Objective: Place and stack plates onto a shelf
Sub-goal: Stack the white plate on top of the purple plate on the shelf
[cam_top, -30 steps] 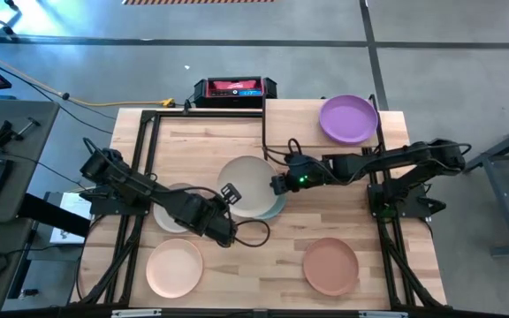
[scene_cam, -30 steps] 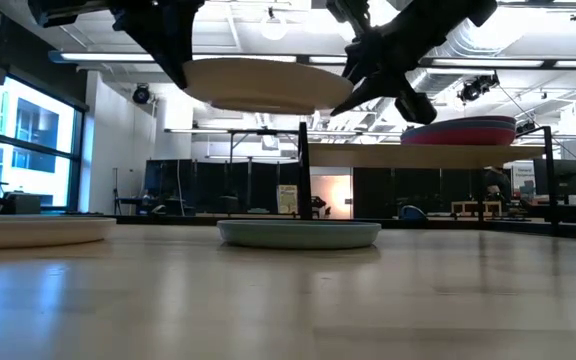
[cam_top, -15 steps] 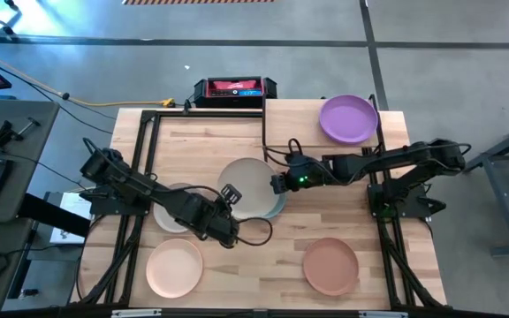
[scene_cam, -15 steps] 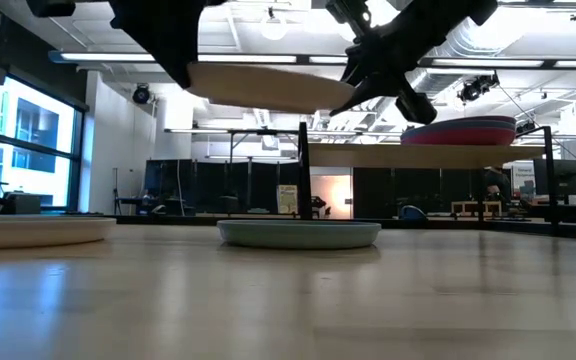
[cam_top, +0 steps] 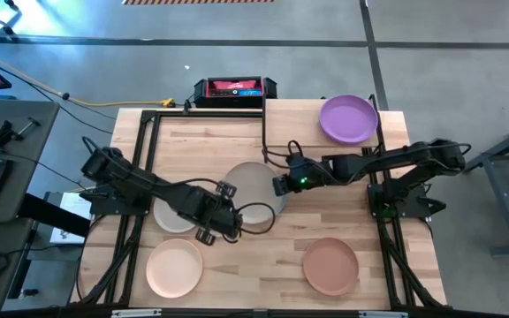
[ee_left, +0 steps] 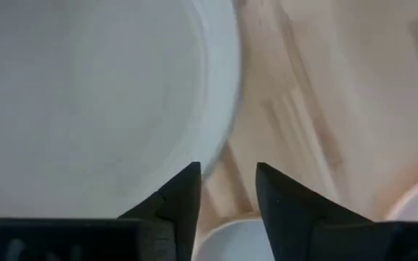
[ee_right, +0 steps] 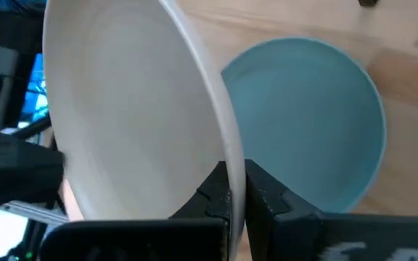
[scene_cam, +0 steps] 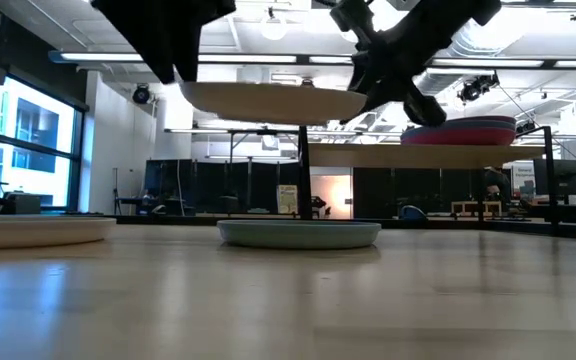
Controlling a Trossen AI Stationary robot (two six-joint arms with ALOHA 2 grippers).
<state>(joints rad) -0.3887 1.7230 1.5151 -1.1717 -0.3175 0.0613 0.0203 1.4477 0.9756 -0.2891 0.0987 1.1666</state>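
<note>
1. The grey-beige plate (cam_top: 253, 185) is held in the air over the middle of the table, roughly level in the low view, with the teal green plate (scene_cam: 299, 233) lying flat on the wood directly beneath it.
2. Its rim on the shelf side is pinched by the right gripper (ee_right: 236, 190), whose fingers are closed narrow on the edge.
3. At the opposite rim the left gripper (ee_left: 227, 190) is seen with its fingers slightly parted and nothing between them; the plate's edge lies just beside one tip, not clamped.
4. The shelf (scene_cam: 423, 155) lies beyond the right gripper, toward the table's far right corner, so the right arm is judged the nearer for the carry.
5. A purple plate (cam_top: 349, 117) tops a stack already on the shelf, with magenta and blue rims showing beneath it.
6. Open room is judged ample: the peach-pink plate (cam_top: 174, 268), the terracotta brown plate (cam_top: 330, 265) and the cream plate (cam_top: 170, 216) sit well apart from the path.
</note>
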